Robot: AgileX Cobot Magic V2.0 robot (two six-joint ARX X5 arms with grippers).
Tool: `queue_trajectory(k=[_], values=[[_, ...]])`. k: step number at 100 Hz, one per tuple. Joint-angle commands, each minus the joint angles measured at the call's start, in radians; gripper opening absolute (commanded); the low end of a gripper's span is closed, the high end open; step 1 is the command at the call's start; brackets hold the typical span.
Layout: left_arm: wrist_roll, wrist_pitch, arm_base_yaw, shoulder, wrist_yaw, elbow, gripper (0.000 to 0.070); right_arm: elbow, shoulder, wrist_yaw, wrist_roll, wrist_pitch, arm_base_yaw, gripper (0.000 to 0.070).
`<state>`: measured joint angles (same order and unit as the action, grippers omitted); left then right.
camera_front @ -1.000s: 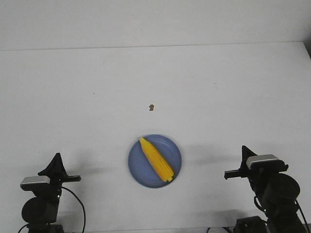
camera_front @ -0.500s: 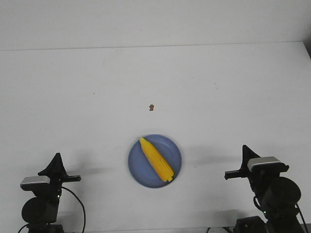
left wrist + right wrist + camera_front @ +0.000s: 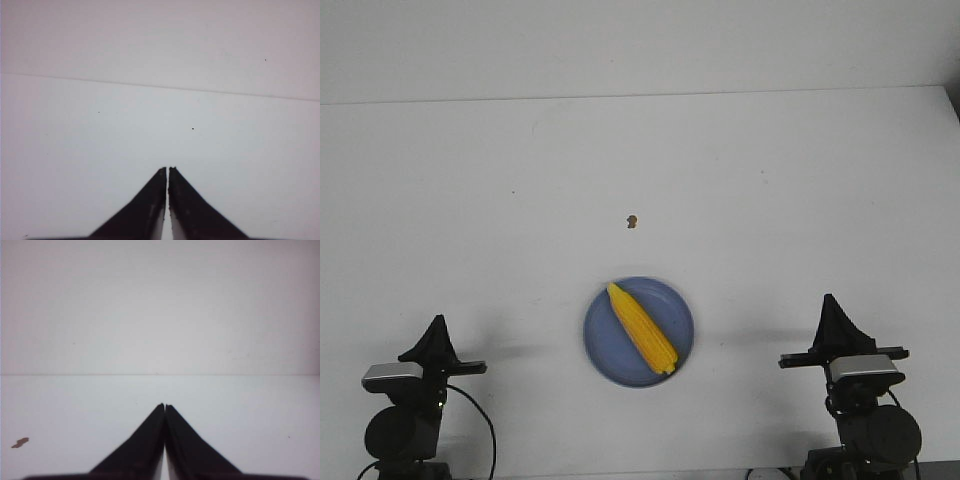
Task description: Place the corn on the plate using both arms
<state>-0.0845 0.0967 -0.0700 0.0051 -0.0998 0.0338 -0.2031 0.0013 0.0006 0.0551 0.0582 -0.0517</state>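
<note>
At the near left of the white table (image 3: 470, 190) the left gripper (image 3: 440, 322) points away from the robot with nothing in it; in its wrist view the two black fingers (image 3: 145, 212) stand almost together, only a hairline slit between them, and they touch nothing but frame bare table. Right of it, at the near middle of the table, lies one periwinkle-blue plate (image 3: 605, 345), and on it rests one yellow corn (image 3: 642, 328) cob, set diagonally with its pointed end toward the far left rim and its blunt end toward the near right rim, wholly inside the plate. Beyond the plate, well apart from it, sits one small brown speck (image 3: 632, 221); what it is cannot be made out. At the near right stands the right gripper (image 3: 832, 305), also pointing away and empty; its wrist view shows the fingers (image 3: 190, 455) pressed tip to tip with no gap at the points, holding nothing, and the same brown speck low at one side. Two arms are present in all; both bases are cut off by the near edge of the front view, and each gripper is well apart from the plate. The far edge of the table meets a plain pale wall.
</note>
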Motion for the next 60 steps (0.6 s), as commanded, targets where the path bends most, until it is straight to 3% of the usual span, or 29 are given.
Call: queue_trajectory(k=[1,14,60], values=[[0.013,0.010,0.001,-0.002,0.003,-0.020,0.0016,0.010,0.000,0.001,-0.002,-0.021,0.012,0.0006],[0.013,0.010,0.000,-0.002,0.003,-0.020,0.0016,0.041,0.000,0.000,0.002,-0.039,0.034,0.0006],[0.013,0.010,0.000,-0.002,0.003,-0.020,0.0016,0.185,0.000,0.000,0.003,-0.292,0.040,0.0006]])
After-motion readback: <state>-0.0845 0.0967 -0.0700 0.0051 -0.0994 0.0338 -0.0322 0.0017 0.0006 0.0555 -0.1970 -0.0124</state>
